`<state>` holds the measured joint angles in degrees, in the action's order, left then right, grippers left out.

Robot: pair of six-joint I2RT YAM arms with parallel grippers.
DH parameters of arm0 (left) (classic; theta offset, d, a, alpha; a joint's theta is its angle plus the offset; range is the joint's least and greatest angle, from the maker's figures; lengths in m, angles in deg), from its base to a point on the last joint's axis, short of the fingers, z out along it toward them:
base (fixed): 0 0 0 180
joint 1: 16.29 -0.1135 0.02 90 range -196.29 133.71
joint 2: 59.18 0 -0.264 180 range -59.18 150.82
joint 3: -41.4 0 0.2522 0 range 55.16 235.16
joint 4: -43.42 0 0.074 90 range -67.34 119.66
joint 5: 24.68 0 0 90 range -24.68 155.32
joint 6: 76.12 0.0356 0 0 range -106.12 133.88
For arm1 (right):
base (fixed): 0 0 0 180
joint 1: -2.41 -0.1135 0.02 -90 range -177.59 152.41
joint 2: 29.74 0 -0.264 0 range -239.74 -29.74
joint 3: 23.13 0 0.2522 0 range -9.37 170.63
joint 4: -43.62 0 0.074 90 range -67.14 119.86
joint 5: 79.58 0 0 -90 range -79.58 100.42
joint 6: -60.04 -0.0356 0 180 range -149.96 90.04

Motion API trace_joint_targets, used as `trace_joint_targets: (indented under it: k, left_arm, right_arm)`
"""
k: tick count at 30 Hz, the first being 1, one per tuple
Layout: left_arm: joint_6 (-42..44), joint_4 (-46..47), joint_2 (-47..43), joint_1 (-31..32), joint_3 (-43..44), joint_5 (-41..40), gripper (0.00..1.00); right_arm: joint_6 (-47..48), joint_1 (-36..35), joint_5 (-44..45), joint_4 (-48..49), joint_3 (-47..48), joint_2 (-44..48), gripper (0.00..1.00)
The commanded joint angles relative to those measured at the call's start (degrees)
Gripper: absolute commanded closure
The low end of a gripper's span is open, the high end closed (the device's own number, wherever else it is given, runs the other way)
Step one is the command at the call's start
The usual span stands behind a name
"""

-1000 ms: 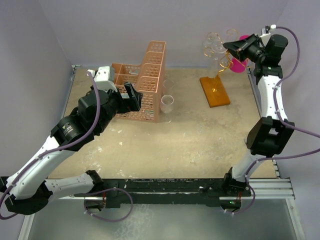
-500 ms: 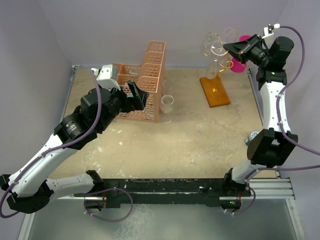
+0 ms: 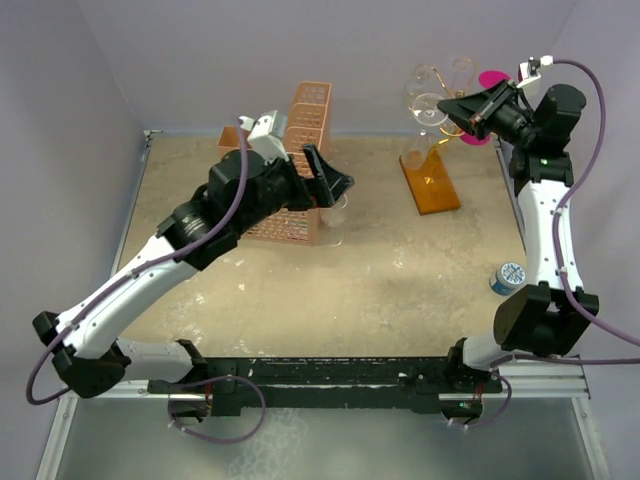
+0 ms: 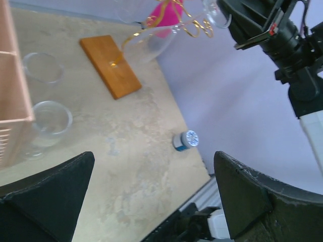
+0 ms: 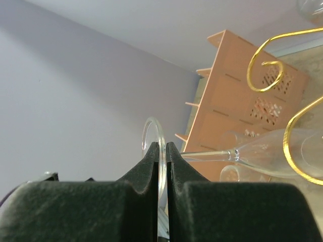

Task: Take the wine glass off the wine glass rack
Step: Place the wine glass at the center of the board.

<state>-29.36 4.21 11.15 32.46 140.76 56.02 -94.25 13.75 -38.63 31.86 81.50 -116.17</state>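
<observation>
The wine glass rack is a gold wire stand [image 3: 440,125] on a flat orange base [image 3: 430,182] at the back right. It also shows in the left wrist view [image 4: 110,65]. A clear wine glass [image 3: 418,150] hangs bowl-down in its curled arms. My right gripper [image 3: 452,104] is up at the rack's top. In the right wrist view it [image 5: 161,151] is shut on the glass's round foot [image 5: 153,131]. The stem [image 5: 212,154] runs right to the bowl [image 5: 272,151], which lies within the gold curls [image 5: 262,70]. My left gripper [image 3: 335,178] is open and empty [image 4: 151,201].
A peach lattice basket [image 3: 290,150] stands at the back middle, with clear cups [image 4: 50,121] beside it under my left gripper. A small blue-and-white tub [image 3: 509,277] lies near the right edge. Other glasses [image 3: 460,70] and a pink object [image 3: 490,78] are by the rack.
My left arm has swung right and forward, from beside the basket to over the cups. My right arm has straightened up, still at the rack top, uncovering the tub.
</observation>
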Motion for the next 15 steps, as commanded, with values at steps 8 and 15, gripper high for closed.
trace_joint_targets:
  k: [8, 15]
  left_arm:
    - [-15.0, 18.2, 14.2, -0.2, 9.2, 15.3, 0.16]
    - [-19.7, 23.1, 20.9, -0.2, 11.0, 15.7, 0.17]
  right_arm:
    - [3.5, -2.0, -1.2, 1.8, -9.7, 10.9, 1.00]
    - [5.0, -2.0, -2.3, 2.2, -18.1, 16.9, 1.00]
